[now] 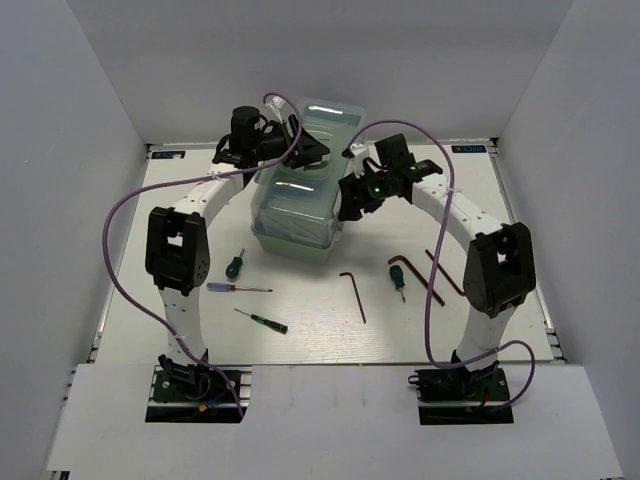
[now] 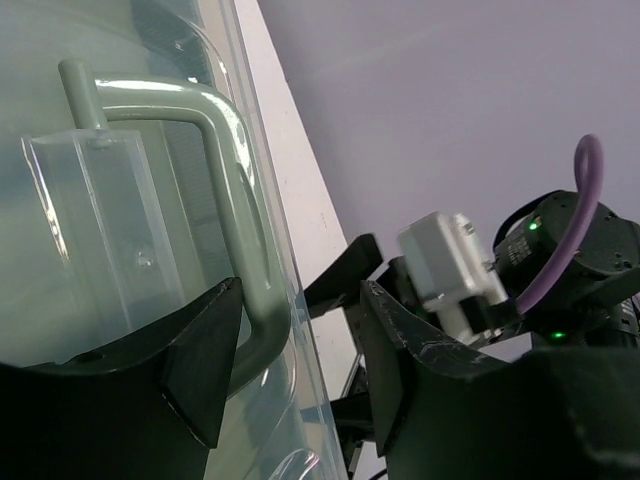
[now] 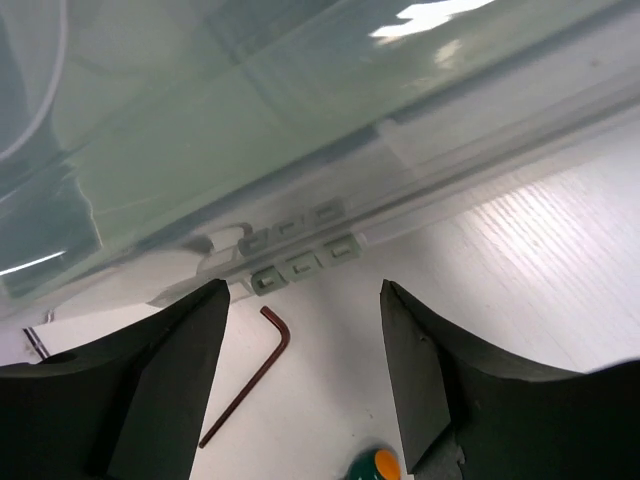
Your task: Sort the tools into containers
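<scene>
Nothing looks sorted yet: short screwdrivers [image 1: 234, 266] and L-shaped hex keys [image 1: 355, 295] lie loose on the white table [image 1: 500, 200] before the apparently closed pale green plastic toolbox [image 1: 295, 215]. The left gripper [image 2: 300, 290] gapes empty by its handle [image 2: 235, 170]; the right gripper [image 3: 303, 290], likewise open and empty, faces its side.

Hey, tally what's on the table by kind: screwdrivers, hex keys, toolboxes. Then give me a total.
Screwdrivers: 4
Hex keys: 3
Toolbox: 1
Total: 8
</scene>
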{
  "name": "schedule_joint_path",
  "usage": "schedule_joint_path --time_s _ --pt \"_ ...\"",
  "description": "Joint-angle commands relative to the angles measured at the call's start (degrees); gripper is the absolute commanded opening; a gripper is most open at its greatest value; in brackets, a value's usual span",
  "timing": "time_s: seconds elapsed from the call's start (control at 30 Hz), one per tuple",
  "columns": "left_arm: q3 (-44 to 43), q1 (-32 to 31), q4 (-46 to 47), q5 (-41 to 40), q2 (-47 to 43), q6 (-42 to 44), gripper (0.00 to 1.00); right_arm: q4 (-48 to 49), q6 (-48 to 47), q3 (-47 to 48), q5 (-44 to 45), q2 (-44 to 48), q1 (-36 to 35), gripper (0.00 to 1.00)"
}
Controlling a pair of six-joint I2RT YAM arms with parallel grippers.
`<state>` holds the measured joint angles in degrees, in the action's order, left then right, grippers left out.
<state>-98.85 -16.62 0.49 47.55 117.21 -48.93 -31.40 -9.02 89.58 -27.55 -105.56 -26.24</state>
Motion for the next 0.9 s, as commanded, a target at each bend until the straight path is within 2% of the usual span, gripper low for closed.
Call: schedule_joint_path --time_s 0.0,0.23,0.33,0.6,0.67,0.87 --pt "0.9 -1.0 -4.6 3.8 1.9 0.0 0.61 2.0 1.7 1.3 2.0 5.1 2.5 0.68" --pt "-1.0 -1.0 -4.6 4.3 3.5 0.0 0.61 3.7 6.0 4.4 2.7 8.5 7.3 0.68" --pt "-1.0 -1.0 -4.6 4.3 3.5 0.0 0.61 5.2 11.3 7.2 0.4 8.0 9.1 0.66" --pt "-1.0 -1.0 -4.6 4.8 3.5 0.0 0.61 13.7 25.8 14.0 -8.8 1.2 9.5 0.6" --pt "-1.0 -1.0 -4.6 4.8 4.1 0.0 0.61 15.0 30.7 14.8 -9.4 0.0 9.1 0.58" --pt "-1.0 -1.0 -4.1 4.8 4.1 -0.6 0.6 17.2 36.9 20.5 -10.4 -6.1 8.0 0.58"
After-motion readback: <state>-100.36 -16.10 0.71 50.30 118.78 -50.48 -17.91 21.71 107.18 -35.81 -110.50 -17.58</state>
